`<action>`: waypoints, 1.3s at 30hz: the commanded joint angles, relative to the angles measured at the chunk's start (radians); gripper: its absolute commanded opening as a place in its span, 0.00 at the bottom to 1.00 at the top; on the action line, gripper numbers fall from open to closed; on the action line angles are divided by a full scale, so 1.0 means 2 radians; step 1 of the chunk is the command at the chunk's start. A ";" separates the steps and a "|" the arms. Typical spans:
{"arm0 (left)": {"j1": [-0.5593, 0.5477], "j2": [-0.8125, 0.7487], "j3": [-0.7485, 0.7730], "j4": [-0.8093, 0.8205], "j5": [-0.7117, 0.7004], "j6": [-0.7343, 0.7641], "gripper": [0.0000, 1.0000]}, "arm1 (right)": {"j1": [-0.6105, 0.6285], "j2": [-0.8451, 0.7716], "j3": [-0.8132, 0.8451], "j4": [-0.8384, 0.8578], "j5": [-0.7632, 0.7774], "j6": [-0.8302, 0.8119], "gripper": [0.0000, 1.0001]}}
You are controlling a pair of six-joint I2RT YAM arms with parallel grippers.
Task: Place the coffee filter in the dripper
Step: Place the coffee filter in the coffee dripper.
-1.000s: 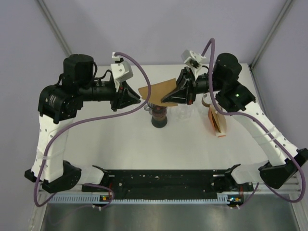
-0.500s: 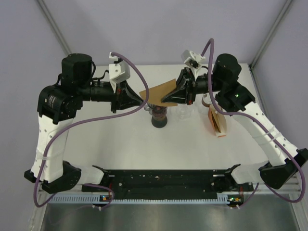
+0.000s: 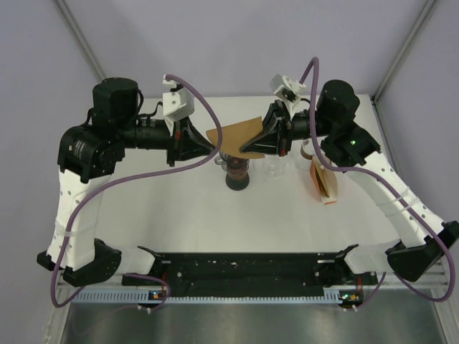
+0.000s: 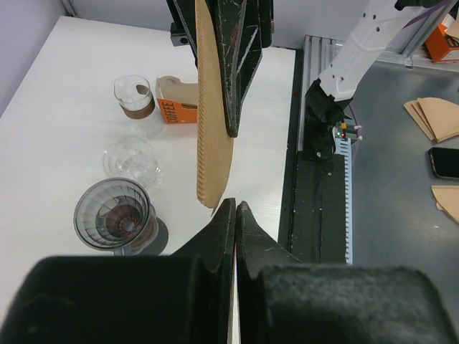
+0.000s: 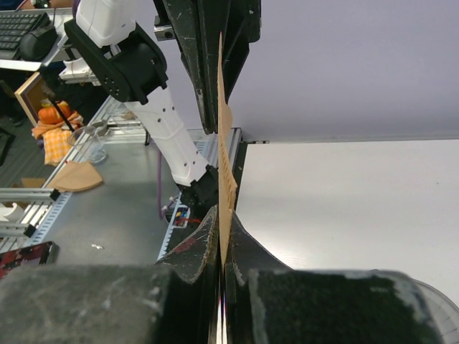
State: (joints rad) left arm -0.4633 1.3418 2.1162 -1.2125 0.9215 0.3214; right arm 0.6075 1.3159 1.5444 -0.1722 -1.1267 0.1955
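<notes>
The right claw is pressed together on the coffee filter, pinching the brown paper at one edge. In the right wrist view the sheet stands edge-on between the two fingers and extends away from them toward the opposing arm. The left claw faces the right claw tip to tip. Its fingers are pressed flat together, with only a hairline seam between them. The filter's near corner lies just beside the outer face of one left finger; whether paper and finger touch cannot be told. The filter is held in the air between the two claws, with its crimped seam running along one edge. The dripper, a dark-tinted glass cone on a black base, stands upright on the white table. It is below the left claw's tips, off to one side of them, and apart from the filter. Farther out from the left claw, past the dripper, sits a clear glass cup. Beyond the cup is a small glass jar with a cork-coloured band. Just beside the jar is an orange box marked COFFEE. In the top view these three items lie on the table near the body of the right claw.
</notes>
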 commanded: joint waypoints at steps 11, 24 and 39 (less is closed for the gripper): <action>0.002 -0.005 -0.020 0.052 -0.075 -0.035 0.00 | -0.001 -0.010 0.000 0.012 -0.003 0.002 0.00; 0.029 -0.029 -0.056 0.044 -0.046 -0.011 0.84 | -0.001 -0.034 -0.007 -0.001 0.004 -0.003 0.00; 0.028 -0.167 -0.217 0.365 0.129 -0.096 0.69 | 0.000 -0.099 -0.024 0.001 0.016 -0.016 0.00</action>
State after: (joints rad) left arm -0.4065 1.0420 1.8111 -0.9607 1.0626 0.3992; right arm 0.6075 1.1576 1.4975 -0.2092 -1.0943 0.1715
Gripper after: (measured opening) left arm 0.734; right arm 0.004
